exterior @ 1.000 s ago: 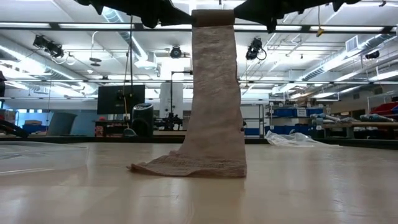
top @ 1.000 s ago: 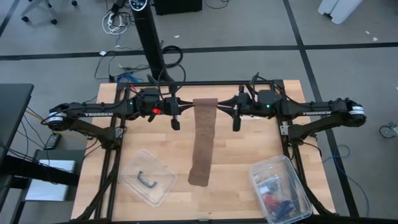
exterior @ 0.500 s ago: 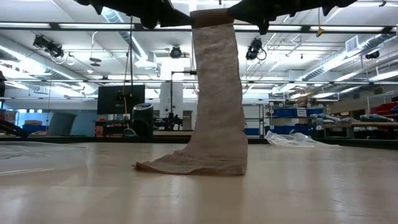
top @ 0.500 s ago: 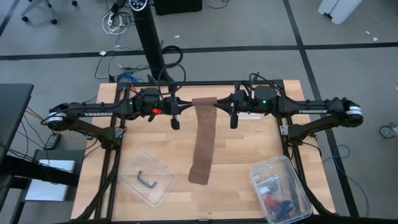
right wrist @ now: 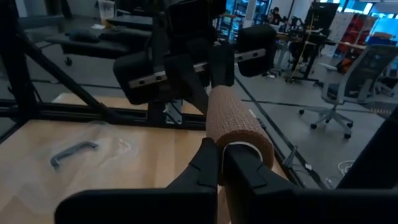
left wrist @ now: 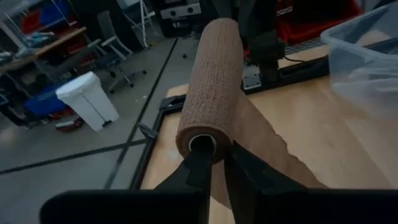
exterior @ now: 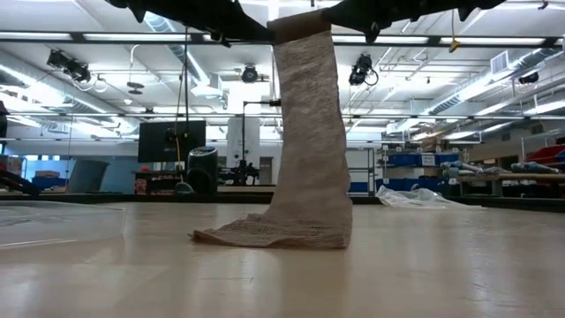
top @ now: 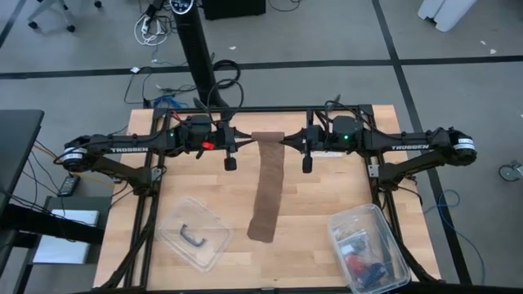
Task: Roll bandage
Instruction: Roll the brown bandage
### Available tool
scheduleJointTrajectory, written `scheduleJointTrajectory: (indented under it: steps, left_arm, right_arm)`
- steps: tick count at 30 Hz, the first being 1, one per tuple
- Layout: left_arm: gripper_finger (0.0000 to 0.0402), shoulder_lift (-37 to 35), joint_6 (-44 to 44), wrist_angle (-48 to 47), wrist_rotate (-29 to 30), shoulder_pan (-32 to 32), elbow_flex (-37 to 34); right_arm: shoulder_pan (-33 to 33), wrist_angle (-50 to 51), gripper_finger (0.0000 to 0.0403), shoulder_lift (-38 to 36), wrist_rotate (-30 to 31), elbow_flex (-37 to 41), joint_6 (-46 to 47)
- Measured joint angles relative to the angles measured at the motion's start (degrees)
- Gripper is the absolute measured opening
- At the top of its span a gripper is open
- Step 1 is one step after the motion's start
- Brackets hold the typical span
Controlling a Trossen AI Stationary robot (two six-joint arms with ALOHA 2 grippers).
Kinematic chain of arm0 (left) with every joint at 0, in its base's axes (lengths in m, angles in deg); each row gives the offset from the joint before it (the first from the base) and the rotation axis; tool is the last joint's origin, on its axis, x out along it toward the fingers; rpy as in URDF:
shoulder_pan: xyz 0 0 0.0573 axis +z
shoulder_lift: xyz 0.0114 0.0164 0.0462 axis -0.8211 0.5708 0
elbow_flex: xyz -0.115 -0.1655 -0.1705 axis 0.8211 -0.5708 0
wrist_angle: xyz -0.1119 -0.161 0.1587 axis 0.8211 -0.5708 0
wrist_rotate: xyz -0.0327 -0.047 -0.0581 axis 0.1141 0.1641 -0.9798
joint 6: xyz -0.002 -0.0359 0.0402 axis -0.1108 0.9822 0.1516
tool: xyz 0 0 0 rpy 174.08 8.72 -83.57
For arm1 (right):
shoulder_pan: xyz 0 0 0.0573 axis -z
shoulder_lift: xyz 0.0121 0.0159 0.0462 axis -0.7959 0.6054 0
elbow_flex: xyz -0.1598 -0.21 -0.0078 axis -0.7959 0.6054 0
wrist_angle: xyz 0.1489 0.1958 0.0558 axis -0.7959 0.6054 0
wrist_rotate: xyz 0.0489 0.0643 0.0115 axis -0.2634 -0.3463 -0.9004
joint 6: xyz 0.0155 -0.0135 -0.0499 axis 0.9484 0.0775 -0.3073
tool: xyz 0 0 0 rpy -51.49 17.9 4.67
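Note:
The bandage is a brown roll [top: 267, 135] held tilted in the air between my two grippers. Its loose strip [exterior: 309, 132] hangs down from the roll. The strip's lower end [top: 261, 230] lies crumpled on the wooden table [top: 319, 204]. My left gripper [left wrist: 221, 165] is at the roll's left end and my right gripper [right wrist: 224, 163] is at its right end. Both point level at each other, the right one shut on the roll's end, the left one opening. My left gripper comes level from the table's left at the roll's left end [left wrist: 198, 144]. One finger [left wrist: 198, 168] reaches into the hollow core and the other [left wrist: 249, 177] lies outside, under the roll's wall. The roll hangs clear of the table. My right gripper comes level from the table's right at the roll's right end [right wrist: 241, 148]. Its two fingers [right wrist: 208, 163] stand close together at the pale core, seemingly one inside and one outside the wall. The roll tilts, its left end lower, with the strip hanging below.
A clear tub with a black handle piece [top: 196, 235] lies near the front left. A clear bin of small items [top: 368, 249] stands at the front right. A dark frame bar [top: 261, 110] runs along the table's far edge. Bare wood lies either side of the strip.
My right gripper has crept toward the table's left, closer onto the roll's right end. The roll has stayed aloft between the grippers. The hanging strip has swayed slightly, and its lower end has stayed on the table.

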Motion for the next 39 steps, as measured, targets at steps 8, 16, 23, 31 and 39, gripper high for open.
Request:
scheduleJointTrajectory:
  steps: [8, 16, 23, 31, 39]
  left_arm:
    - [0.0106, 0.0, 3.2, 2.0, -6.2, 0.1, -0.1]
    - [0.0084, 0.0, 5.3, 2.8, -6.5, 0.1, -0.1]
    - [0.001, 0.0, 4.5, 2.8, -5.0, 0.4, -0.1]
    - [0.0003, 0.1, 0.0, 2.0, -0.3, 1.9, -0.1]
    - [0.0001, 0.1, -2.3, -1.2, 4.2, 4.8, -0.1]
  right_arm:
    - [0.0, -0.3, 0.0003, -0.1, -0.3, 0.0, -0.8]
    - [0.0, 0.1, 0.0003, -0.2, -0.2, 0.0, -0.7]
    - [0.0, 0.9, 0.0007, -0.2, 0.5, 0.0, -0.5]
    - [-1.4, 4.9, 0.0084, -1.6, 6.8, 0.0, 0.6]
    - [-8.4, 10.3, 0.0149, -1.2, 9.1, 0.0, 0.4]
